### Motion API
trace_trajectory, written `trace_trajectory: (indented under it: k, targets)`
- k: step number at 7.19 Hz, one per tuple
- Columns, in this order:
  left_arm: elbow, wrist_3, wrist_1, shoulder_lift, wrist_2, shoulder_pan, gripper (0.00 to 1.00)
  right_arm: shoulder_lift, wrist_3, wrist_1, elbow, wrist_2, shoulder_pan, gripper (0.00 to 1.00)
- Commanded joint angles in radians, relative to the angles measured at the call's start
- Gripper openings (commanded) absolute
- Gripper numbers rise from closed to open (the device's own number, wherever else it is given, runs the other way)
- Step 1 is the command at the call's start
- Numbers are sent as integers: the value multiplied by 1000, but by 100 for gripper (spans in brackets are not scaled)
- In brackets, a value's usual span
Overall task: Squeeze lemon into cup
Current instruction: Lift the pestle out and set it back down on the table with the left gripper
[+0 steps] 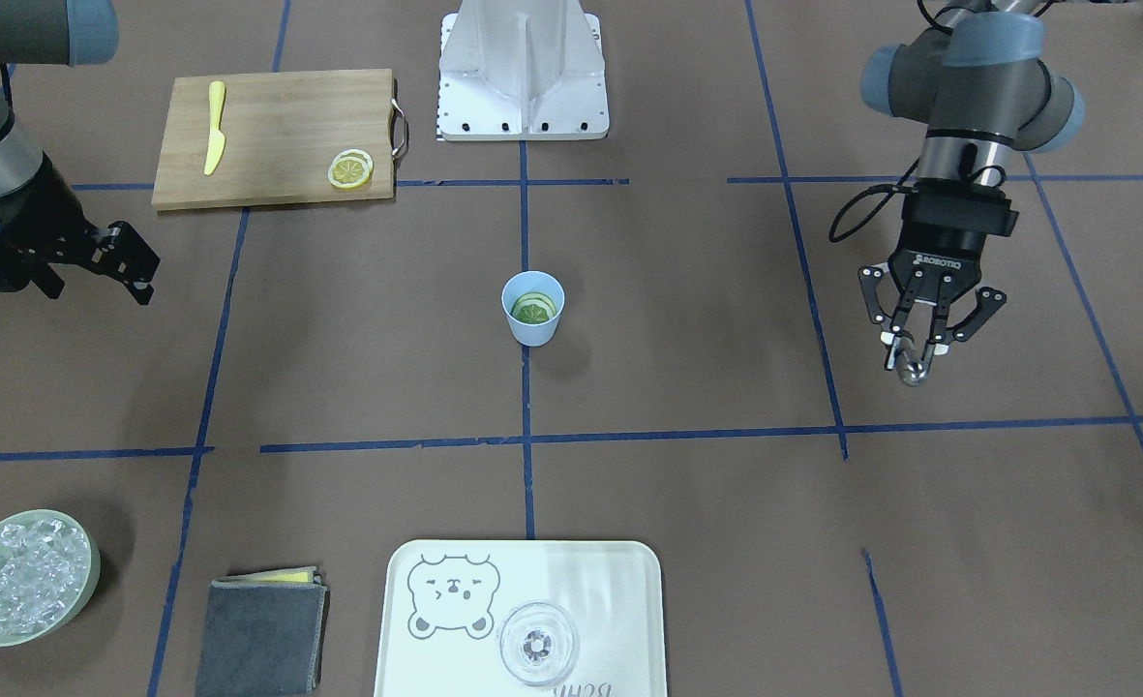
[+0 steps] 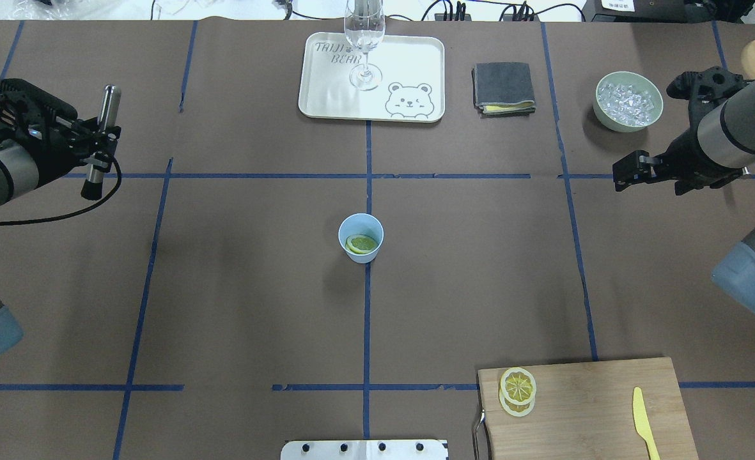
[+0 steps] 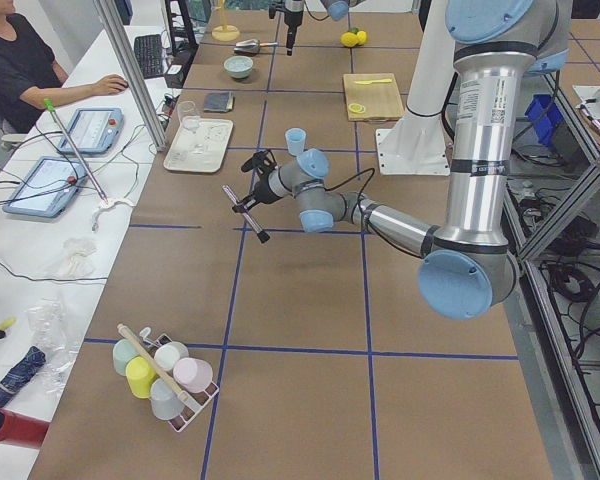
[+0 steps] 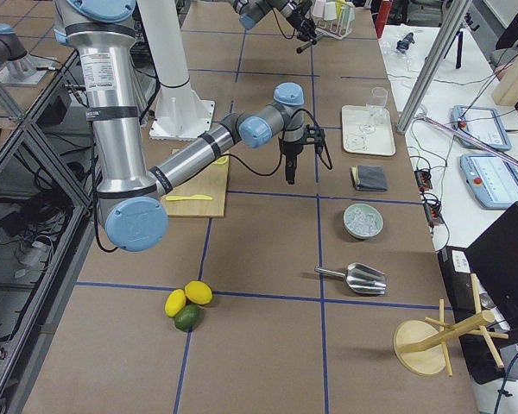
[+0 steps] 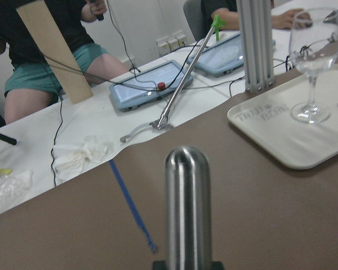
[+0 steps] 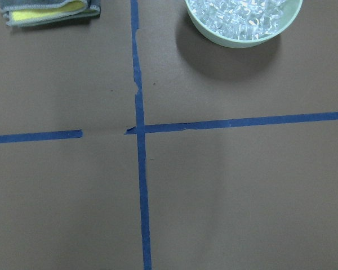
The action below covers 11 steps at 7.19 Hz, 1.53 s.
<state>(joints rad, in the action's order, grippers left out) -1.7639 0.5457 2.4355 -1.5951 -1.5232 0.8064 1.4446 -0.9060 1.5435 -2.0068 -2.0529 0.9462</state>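
Midway between the two tools and well apart from both, the cup [image 1: 532,331] stands upright on the table [image 1: 726,319], mouth up, lemon slice [image 1: 534,309] lying inside, cut face upward. Left tool [image 1: 916,341] is pinching a steel rod [image 1: 913,372], right tool [image 1: 124,259] just sits spread open.

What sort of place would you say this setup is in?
Probably a robotics lab staged as a drinks bench: a brown-papered table gridded with blue tape, an operator seated at tablets alongside, the left gripper holding a metal rod, and props like the cup and a bowl of ice.
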Motion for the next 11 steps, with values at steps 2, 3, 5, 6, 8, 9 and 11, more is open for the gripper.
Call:
trace_trajectory:
  k: [2, 3, 5, 6, 8, 9, 11]
  targets:
    - [7, 149, -326, 1, -372, 39, 0, 0, 7, -8, 5, -4, 0, 100]
    - [18, 371, -358, -28, -526, 57, 0, 2, 7, -8, 0, -6, 2, 100]
    - [113, 493, -377, -106, -575, 56, 0, 8, 7, -8, -1, -4, 2, 100]
    - [189, 481, -375, -141, -574, 57, 0, 10, 6, -8, -1, -6, 2, 100]
    - [204, 459, -377, -143, -575, 63, 0, 14, 6, -8, -6, -6, 2, 100]
    - [202, 398, -383, -143, -575, 66, 0, 14, 7, -8, -4, -6, 2, 100]
    - [201, 372, -398, -144, -569, 63, 0, 14, 4, -8, -6, -6, 2, 100]
